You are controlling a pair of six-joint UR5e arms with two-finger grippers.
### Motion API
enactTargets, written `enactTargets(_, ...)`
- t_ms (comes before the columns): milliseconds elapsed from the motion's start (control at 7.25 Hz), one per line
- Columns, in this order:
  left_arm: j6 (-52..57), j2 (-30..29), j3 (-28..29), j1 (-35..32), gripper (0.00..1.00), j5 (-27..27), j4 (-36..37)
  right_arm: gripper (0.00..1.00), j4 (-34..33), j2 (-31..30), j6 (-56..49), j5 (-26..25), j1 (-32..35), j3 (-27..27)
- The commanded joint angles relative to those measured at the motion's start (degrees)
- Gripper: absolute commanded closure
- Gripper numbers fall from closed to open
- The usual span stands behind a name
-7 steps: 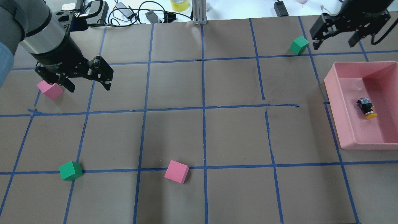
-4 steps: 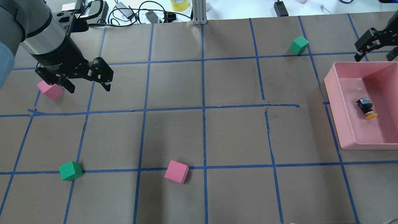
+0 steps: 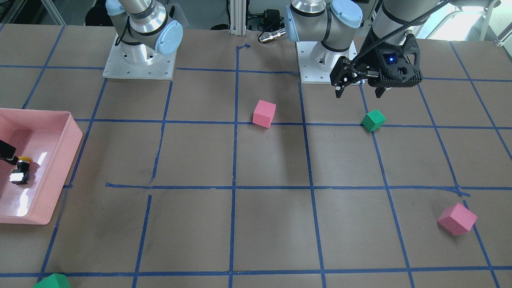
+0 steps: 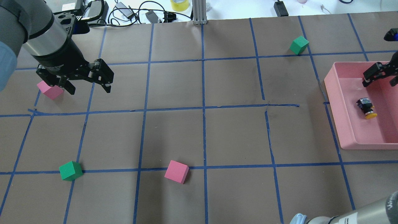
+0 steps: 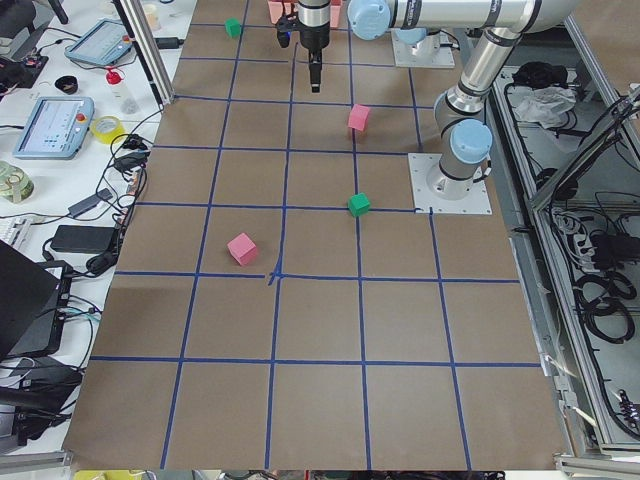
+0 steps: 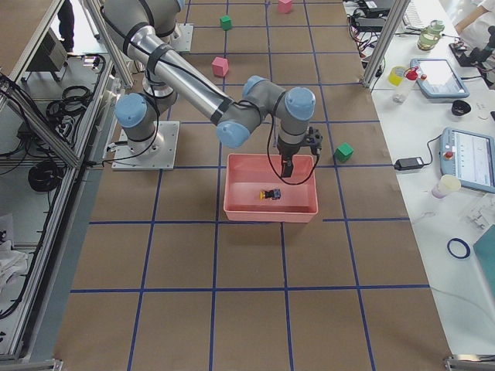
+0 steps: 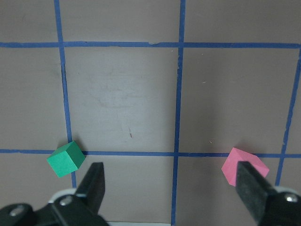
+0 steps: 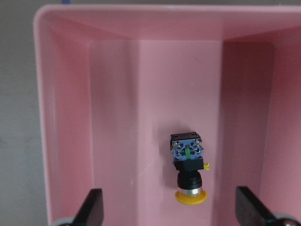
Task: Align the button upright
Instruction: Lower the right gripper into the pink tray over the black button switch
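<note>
The button (image 4: 366, 108) lies on its side on the floor of the pink tray (image 4: 334, 102), with its yellow cap toward the robot. It also shows in the right wrist view (image 8: 188, 172), the front view (image 3: 21, 170) and the right exterior view (image 6: 271, 193). My right gripper (image 4: 381, 77) is open and empty, hanging over the tray's far part, just beyond the button. In the right wrist view (image 8: 169, 209) its fingers stand on either side of the button, apart from it. My left gripper (image 4: 88, 88) is open and empty at the far left.
A pink cube (image 4: 49, 90) sits on the left of the table. A green cube (image 4: 71, 170) and a second pink cube (image 4: 176, 171) lie at the near side. Another green cube (image 4: 299, 45) sits at the back, left of the tray. Cables lie beyond the table's far edge.
My right gripper has moved from the table's far right corner toward the robot and now hangs over the tray. The left gripper has hardly moved. The button has not moved.
</note>
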Motion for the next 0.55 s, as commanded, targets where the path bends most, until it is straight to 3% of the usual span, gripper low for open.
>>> enactTargets(0, 0.0, -0.3, -0.2, -0.1, 0.00, 0.9, 0.1, 0.00, -6.6, 1.4, -0.9, -0.1, -1.9, 4.9)
enactTargets(414, -0.4, -0.6, -0.2, -0.1, 0.00, 1.0, 0.2, 0.00, -6.4, 2.4, -1.7, -2.2, -1.9, 5.2)
